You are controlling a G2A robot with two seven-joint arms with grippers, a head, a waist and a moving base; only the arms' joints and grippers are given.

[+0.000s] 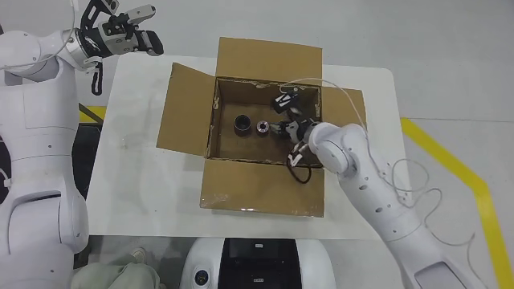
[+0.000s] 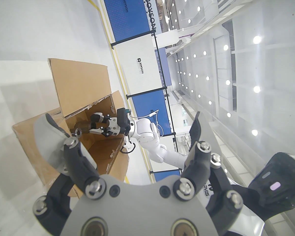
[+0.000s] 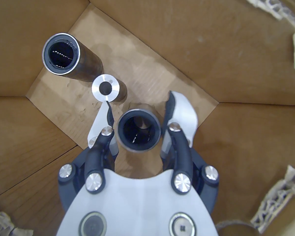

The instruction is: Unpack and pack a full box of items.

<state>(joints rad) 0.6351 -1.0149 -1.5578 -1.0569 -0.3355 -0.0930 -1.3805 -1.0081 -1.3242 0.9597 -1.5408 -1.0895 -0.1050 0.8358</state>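
Cardboard box (image 1: pixel 257 186) holds three metal cylinders (image 3: pixel 61 53), right claw (image 3: pixel 139 99) spread around one.

The right end effector (image 3: pixel 139 98) straddles an upright dark tube (image 3: pixel 139 130) inside the cardboard box (image 3: pixel 186 37).

We see a logo and one word, dark on the blue panels (image 2: pixel 123 13) and on the white panel (image 2: pixel 135 50), beyond the box (image 2: pixel 81 82).

Left arm (image 1: pixel 36 120) and right arm (image 1: pixel 377 197): glossy white shells. Left hand (image 2: pixel 123 120): grey metal plate (image 2: pixel 137 210), black linkages (image 2: pixel 76 158), silver slotted screws (image 2: pixel 184 187), pale fingers (image 2: pixel 45 133), black pads (image 2: pixel 195 126). Right hand (image 3: pixel 139 101): matching plate, screws. Black cable (image 1: pixel 299 175) at right wrist.
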